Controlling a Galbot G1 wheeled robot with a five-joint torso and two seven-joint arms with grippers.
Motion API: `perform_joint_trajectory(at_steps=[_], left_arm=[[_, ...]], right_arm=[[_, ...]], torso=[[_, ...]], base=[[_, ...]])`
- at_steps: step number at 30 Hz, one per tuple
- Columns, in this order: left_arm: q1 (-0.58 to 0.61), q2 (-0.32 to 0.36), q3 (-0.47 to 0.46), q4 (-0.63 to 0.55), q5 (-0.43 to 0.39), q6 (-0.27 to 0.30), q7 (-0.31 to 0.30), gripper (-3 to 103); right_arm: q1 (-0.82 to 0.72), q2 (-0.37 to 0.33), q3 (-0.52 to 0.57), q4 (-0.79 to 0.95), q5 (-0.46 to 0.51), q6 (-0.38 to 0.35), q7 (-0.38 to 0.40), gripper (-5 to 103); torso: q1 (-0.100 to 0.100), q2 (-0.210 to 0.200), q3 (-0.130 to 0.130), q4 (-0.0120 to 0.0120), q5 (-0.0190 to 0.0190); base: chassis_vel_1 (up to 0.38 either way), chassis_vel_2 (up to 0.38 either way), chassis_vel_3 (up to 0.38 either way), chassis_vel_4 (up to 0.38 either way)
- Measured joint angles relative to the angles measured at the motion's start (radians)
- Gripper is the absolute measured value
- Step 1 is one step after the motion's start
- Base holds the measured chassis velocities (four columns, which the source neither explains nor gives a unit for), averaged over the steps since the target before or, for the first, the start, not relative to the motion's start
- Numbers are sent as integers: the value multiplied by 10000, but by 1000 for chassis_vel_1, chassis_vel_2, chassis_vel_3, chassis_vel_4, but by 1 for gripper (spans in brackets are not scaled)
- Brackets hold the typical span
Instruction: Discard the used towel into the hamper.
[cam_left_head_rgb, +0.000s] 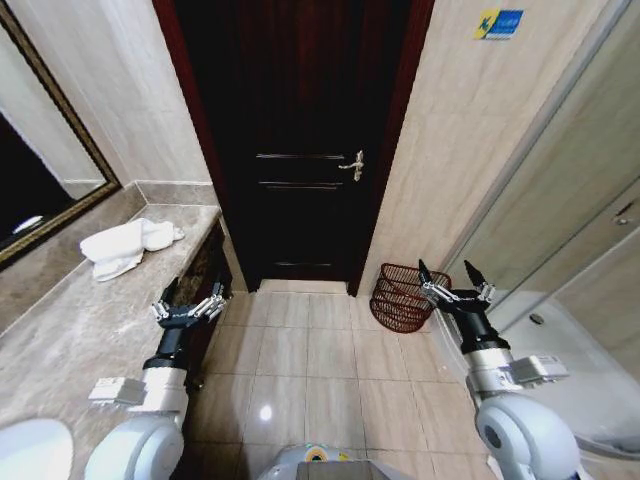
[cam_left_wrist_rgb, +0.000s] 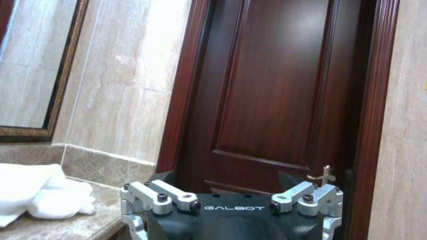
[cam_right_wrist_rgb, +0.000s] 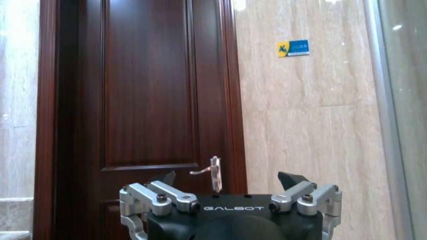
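The towel (cam_left_head_rgb: 128, 246) lies crumpled on the tabletop (cam_left_head_rgb: 60, 340) near the mirror; the hamper (cam_left_head_rgb: 402, 297) stands on the floor right of the door (cam_left_head_rgb: 300, 140); left gripper (cam_left_head_rgb: 188, 309) and right gripper (cam_left_head_rgb: 457, 290) hover, jaws open, empty.

towel (cam_left_head_rgb: 128, 247) on counter (cam_left_head_rgb: 70, 330) at left, door (cam_left_head_rgb: 300, 140) ahead, hamper (cam_left_head_rgb: 402, 297) right of it (on floor)
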Motion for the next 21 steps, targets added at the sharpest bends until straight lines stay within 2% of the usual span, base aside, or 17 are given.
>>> perform_joint_trajectory(at_steps=[21], left_arm=[[84, -50, -45, -105, -12, -98, -35, 100]], right_arm=[[-36, 2, 11, 49, 33, 105, -48, 100]], torso=[[1, -1, 1, -1, -2]], base=[[-131, 135, 128, -133]])
